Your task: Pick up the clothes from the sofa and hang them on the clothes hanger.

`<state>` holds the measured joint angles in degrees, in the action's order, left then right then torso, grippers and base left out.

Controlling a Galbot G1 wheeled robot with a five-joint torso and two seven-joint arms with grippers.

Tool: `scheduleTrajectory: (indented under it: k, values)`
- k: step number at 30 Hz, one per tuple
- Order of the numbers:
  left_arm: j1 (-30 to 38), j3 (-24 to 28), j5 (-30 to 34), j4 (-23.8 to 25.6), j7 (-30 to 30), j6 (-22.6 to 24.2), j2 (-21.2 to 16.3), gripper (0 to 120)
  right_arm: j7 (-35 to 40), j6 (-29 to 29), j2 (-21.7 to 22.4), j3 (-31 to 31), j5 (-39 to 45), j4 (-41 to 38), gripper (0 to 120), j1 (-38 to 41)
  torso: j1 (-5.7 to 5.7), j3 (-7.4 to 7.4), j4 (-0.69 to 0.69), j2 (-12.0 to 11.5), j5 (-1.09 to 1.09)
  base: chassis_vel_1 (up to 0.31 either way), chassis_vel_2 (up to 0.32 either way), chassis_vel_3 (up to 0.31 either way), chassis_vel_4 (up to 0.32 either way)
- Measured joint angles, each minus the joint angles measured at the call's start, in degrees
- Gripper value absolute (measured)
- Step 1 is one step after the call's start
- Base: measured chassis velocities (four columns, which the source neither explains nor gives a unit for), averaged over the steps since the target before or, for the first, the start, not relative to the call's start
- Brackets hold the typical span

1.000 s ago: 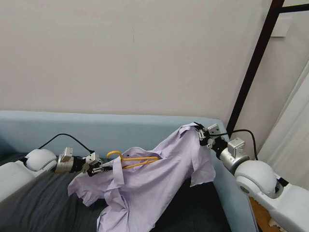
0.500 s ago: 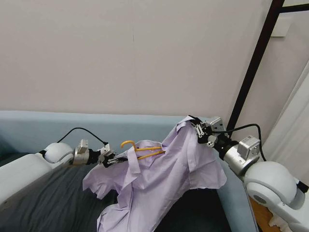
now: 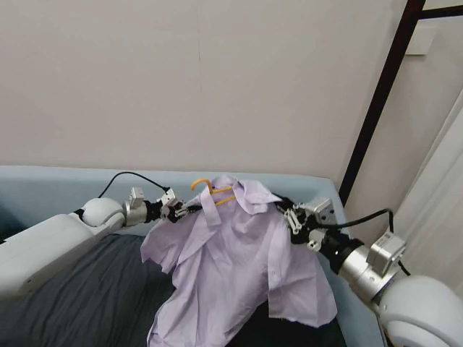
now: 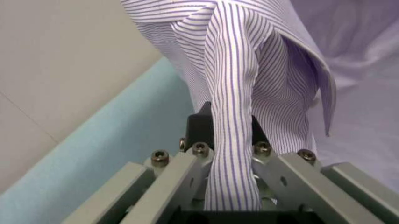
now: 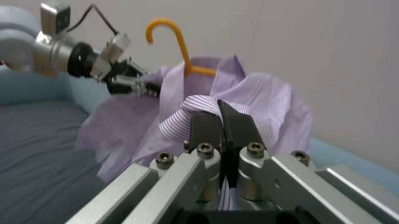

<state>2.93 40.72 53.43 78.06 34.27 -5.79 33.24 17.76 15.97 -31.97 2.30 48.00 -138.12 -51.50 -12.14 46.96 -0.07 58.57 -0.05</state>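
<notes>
A lilac striped shirt (image 3: pixel 231 267) hangs on a yellow hanger (image 3: pixel 211 189) above the sofa (image 3: pixel 65 188), held up from both sides. My left gripper (image 3: pixel 179 210) is shut on the shirt's left shoulder; a fold of striped cloth (image 4: pixel 234 140) runs down between its fingers. On the opposite shoulder my right gripper (image 3: pixel 288 216) is shut, its black fingertips (image 5: pixel 219 125) pinching a twisted fold of cloth. From the right wrist, the hanger's hook (image 5: pixel 169 35) rises over the collar and the left gripper (image 5: pixel 134 84) is farther off. The shirt's hem trails onto the seat.
The pale blue sofa back runs along a plain wall, with a dark grey seat (image 3: pixel 65 303) below. A black rack post (image 3: pixel 376 101) slants up at the right, beside a white curtain (image 3: pixel 434 202).
My left gripper has raised the shirt and hanger and carried them rightward. The shirt now hangs upright with its collar on top, and the right arm has dropped lower in the picture.
</notes>
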Motion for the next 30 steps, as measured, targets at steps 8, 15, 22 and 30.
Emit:
scheduleTrajectory:
  k: [8,15,22,30]
  values:
    - [2.9,0.3,3.5,9.0,2.2,0.2,-6.8,1,1.7,1.7,-5.2,-4.1,0.0,5.9,3,-2.4,0.0,0.0,0.01,0.0,-0.01,0.0,0.0,0.0,0.0]
    - [4.9,0.9,4.1,13.1,7.0,0.4,-11.2,1,3.4,1.0,-7.0,-5.0,-6.4,10.7,30,-5.7,0.0,0.0,0.01,0.0,0.0,0.0,0.0,0.0,0.0]
    - [11.8,6.4,2.0,11.8,10.2,-0.4,-10.3,1,2.5,0.4,-5.3,-0.9,-12.8,8.0,54,-10.7,0.0,0.0,-0.01,0.0,0.0,0.0,0.0,0.0,0.0]
    - [17.8,11.2,-1.7,5.9,10.8,-1.5,-3.9,1,6.2,2.2,-5.0,4.0,-17.5,2.2,82,-17.9,0.0,0.01,-0.02,0.0,0.01,0.0,0.0,0.0,0.0]
